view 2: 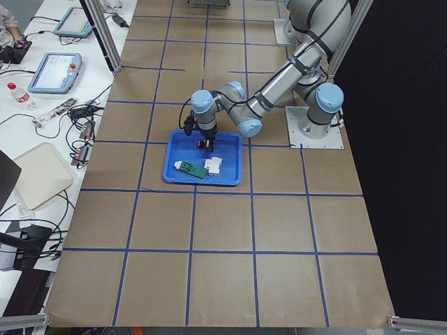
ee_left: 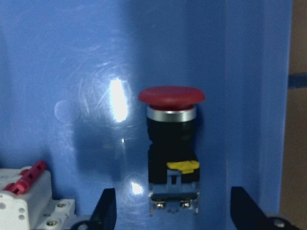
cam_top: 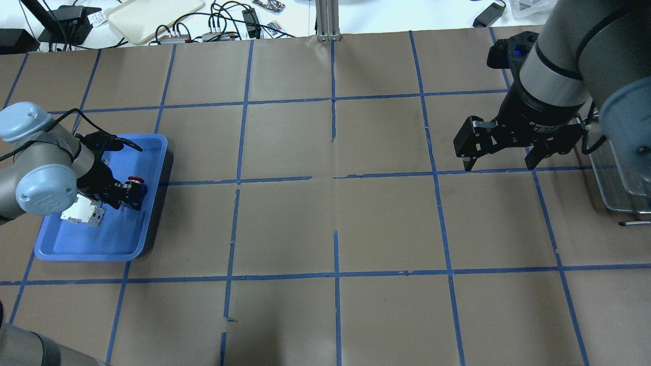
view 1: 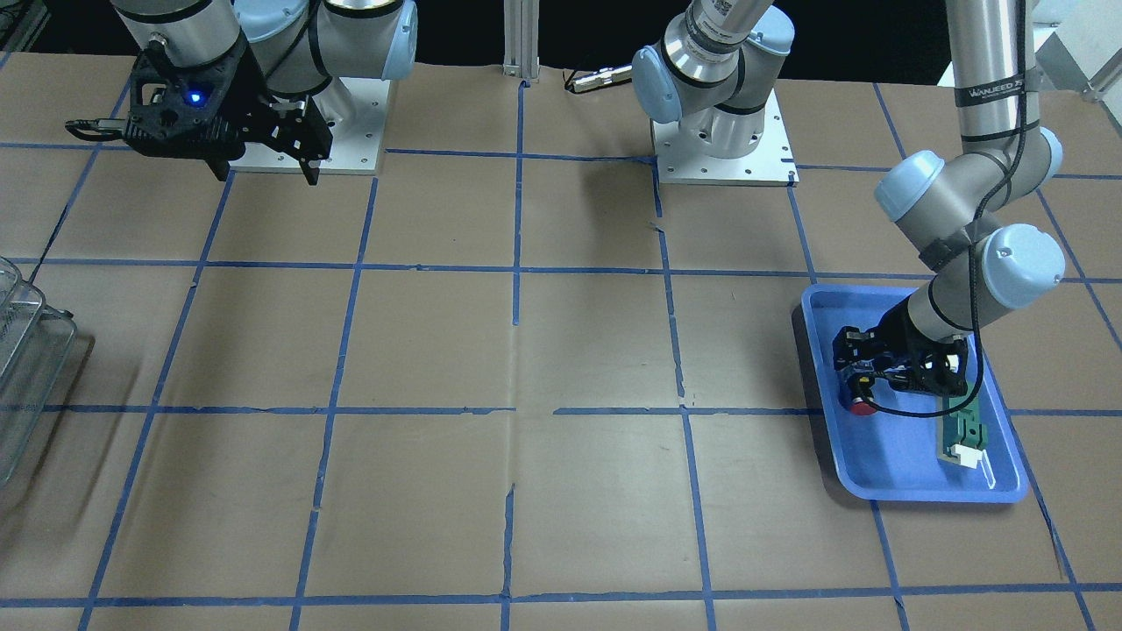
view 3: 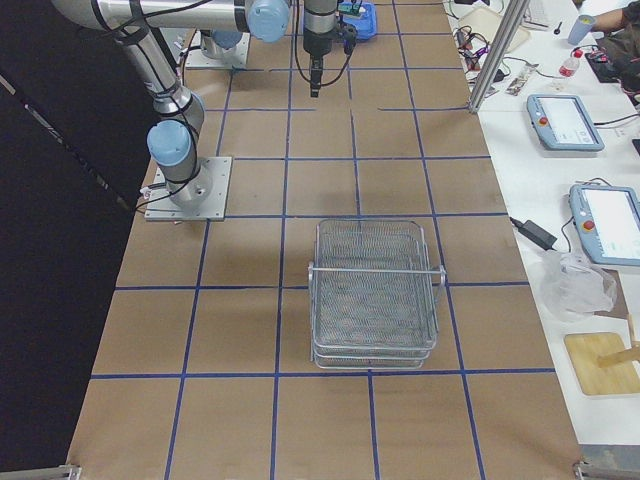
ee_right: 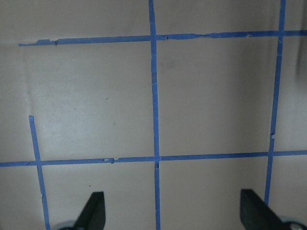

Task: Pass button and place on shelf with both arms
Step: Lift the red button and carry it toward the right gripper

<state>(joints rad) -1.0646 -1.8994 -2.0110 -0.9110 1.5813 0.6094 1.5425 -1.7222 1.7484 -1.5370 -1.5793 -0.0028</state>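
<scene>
The button (ee_left: 171, 143), with a red cap and black body, lies on its side in the blue tray (cam_top: 91, 244). It also shows in the overhead view (cam_top: 135, 179) and the front view (view 1: 863, 406). My left gripper (ee_left: 176, 208) is open and low in the tray, with one finger on each side of the button's base, not touching it. It also shows from overhead (cam_top: 133, 193). My right gripper (cam_top: 498, 166) is open and empty, hanging above the table beside the wire-mesh shelf (view 3: 375, 290); the right wrist view (ee_right: 172, 201) shows only paper below it.
A white block part (cam_top: 84, 213) and a green flat part (view 1: 964, 429) lie in the same tray beside the left gripper. The shelf's edge (cam_top: 618, 188) stands just right of the right arm. Brown paper with a blue tape grid covers the table.
</scene>
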